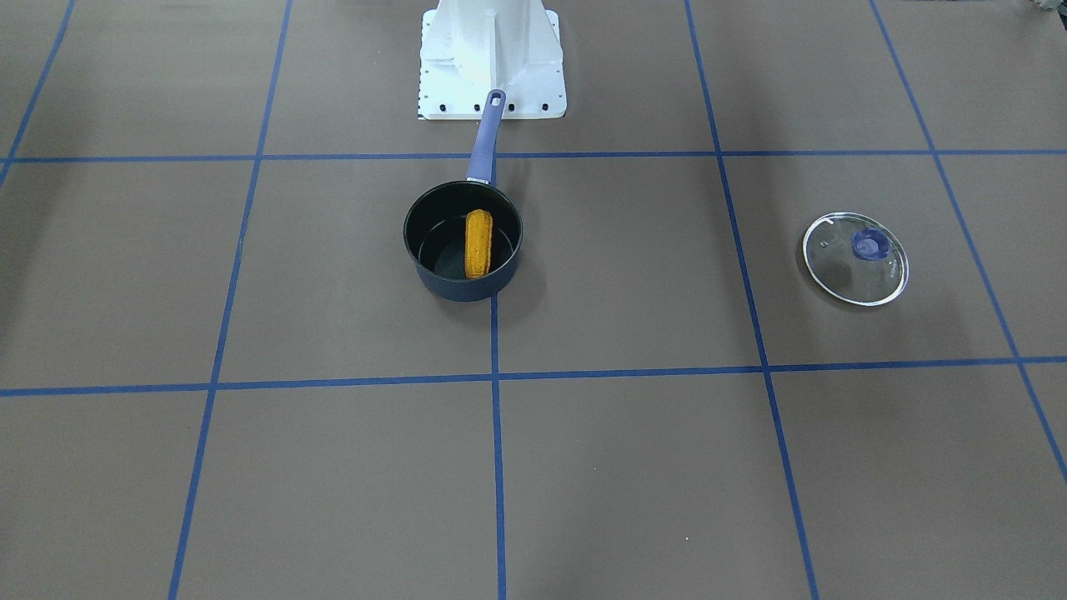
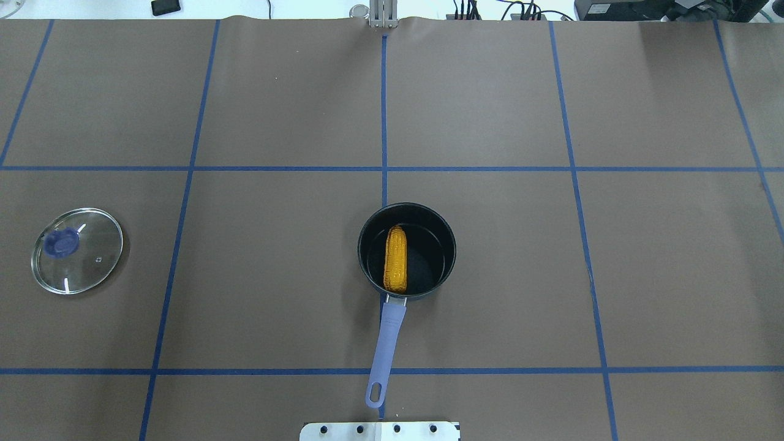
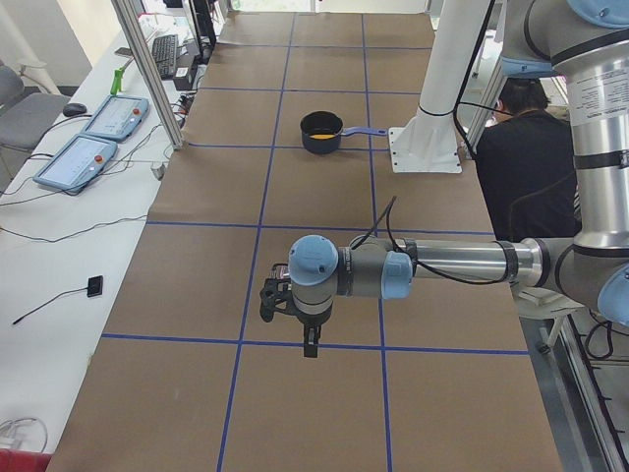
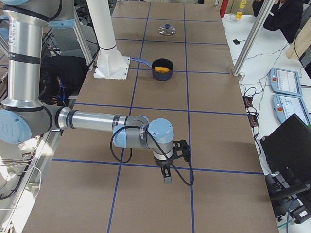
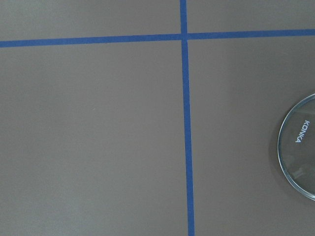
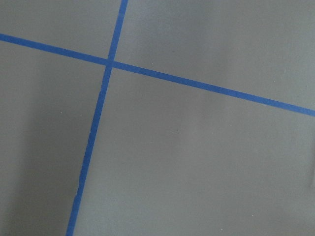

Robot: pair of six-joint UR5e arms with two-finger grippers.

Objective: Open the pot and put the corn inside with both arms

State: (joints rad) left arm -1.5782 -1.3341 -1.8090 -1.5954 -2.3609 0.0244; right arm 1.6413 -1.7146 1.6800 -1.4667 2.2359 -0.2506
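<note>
The dark blue pot [image 1: 454, 287] stands open at the table's middle, its purple handle toward the robot base. The orange-yellow corn [image 1: 478, 242] lies inside the pot [image 2: 438, 245], and the corn also shows in the overhead view [image 2: 395, 258]. The glass lid [image 2: 77, 250] with a blue knob lies flat on the table far to the robot's left, and its edge shows in the left wrist view [image 5: 300, 147]. My left gripper [image 3: 311, 346] hangs above the table on the near arm in the exterior left view. My right gripper [image 4: 167, 178] hangs far from the pot. I cannot tell whether either is open or shut.
The white base pedestal [image 1: 492, 58] stands just behind the pot handle. Blue tape lines grid the brown table. A person [image 3: 526, 147] sits behind the robot. Control pendants [image 3: 93, 138] and cables lie on the side bench.
</note>
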